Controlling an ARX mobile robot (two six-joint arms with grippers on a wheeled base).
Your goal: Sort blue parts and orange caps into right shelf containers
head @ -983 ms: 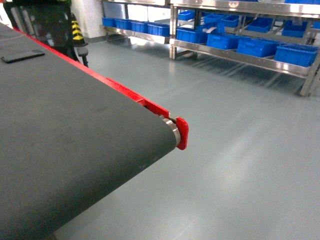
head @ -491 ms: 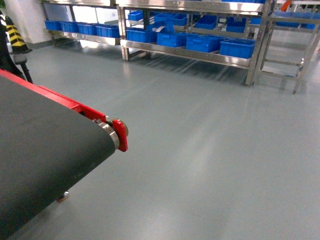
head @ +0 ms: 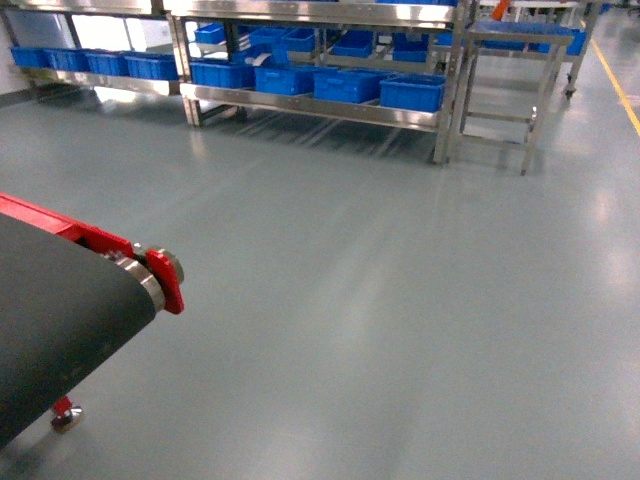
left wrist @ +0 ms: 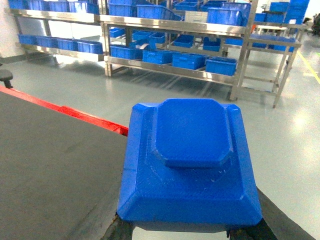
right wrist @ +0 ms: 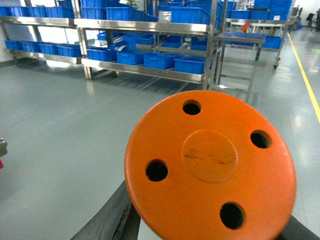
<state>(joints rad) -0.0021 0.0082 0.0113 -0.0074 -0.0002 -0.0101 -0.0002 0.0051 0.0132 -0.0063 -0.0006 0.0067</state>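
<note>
In the left wrist view a blue part (left wrist: 190, 160), a square block with a raised octagonal top, fills the lower middle, and my left gripper (left wrist: 186, 231) is shut on its near edge. The right wrist view shows a round orange cap (right wrist: 210, 170) with several holes, held by my right gripper (right wrist: 207, 227), which is shut on it. Neither gripper shows in the head view. The right shelf containers (head: 412, 93), bright blue bins, sit in a row on steel racks across the floor. These containers (left wrist: 221, 65) also appear far off in the left wrist view, and the containers (right wrist: 190, 64) in the right wrist view.
A dark conveyor belt (head: 50, 320) with a red end plate (head: 166, 281) and a caster (head: 66, 415) occupies the lower left. Steel racks (head: 320, 108) line the back. A steel trolley (head: 505, 95) stands at their right end. A yellow floor line (head: 615, 80) runs at far right.
The head view has swung to the right. The belt end has slid left and down in the frame, and the racks with blue bins have shifted left towards the centre.
</note>
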